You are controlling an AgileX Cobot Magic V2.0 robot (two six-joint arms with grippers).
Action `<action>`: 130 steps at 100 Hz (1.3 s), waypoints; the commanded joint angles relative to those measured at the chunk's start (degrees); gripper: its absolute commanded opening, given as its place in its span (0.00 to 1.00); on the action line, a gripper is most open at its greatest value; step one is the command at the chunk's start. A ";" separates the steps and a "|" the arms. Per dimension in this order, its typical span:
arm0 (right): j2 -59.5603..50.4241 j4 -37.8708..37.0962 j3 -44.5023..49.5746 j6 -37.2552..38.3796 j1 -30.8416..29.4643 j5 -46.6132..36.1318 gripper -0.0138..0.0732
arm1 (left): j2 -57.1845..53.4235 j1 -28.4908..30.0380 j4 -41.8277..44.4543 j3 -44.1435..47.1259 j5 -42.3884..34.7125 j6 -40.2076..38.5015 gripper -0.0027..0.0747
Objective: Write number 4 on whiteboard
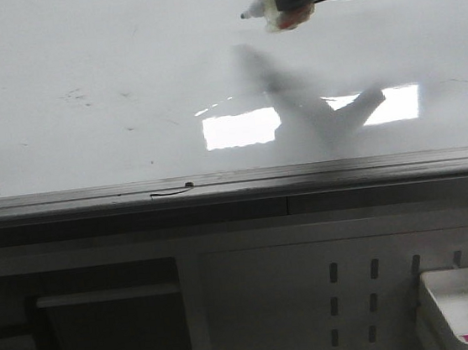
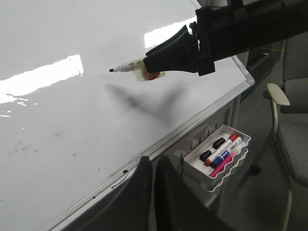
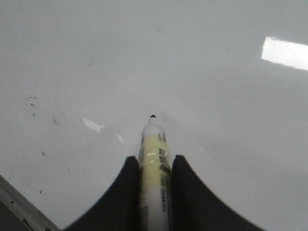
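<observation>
The right arm is running off the top edge of the front view, so only part of the right gripper (image 1: 295, 3) is showing. It is clamping a marker (image 3: 154, 168) between its fingers, black tip pointing out over the whiteboard (image 1: 77, 58). Whether the tip is touching the board is hard to tell. No number is showing, only faint grey smudges (image 2: 19, 144). The left gripper (image 2: 153, 192) is looming dark and blurred; its opening is unclear. A tray (image 2: 192, 161) of markers is hanging below the rail (image 1: 234, 179).

glossy whiteboard (image 1: 77, 58); grey metal rail (image 1: 68, 199); plastic tray (image 2: 231, 163)
</observation>
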 commanded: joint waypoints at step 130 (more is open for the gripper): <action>6.15 1.00 -2.21 -0.60 5.06 -0.81 0.10 | 0.33 0.22 -2.43 -1.62 -1.53 -0.56 0.01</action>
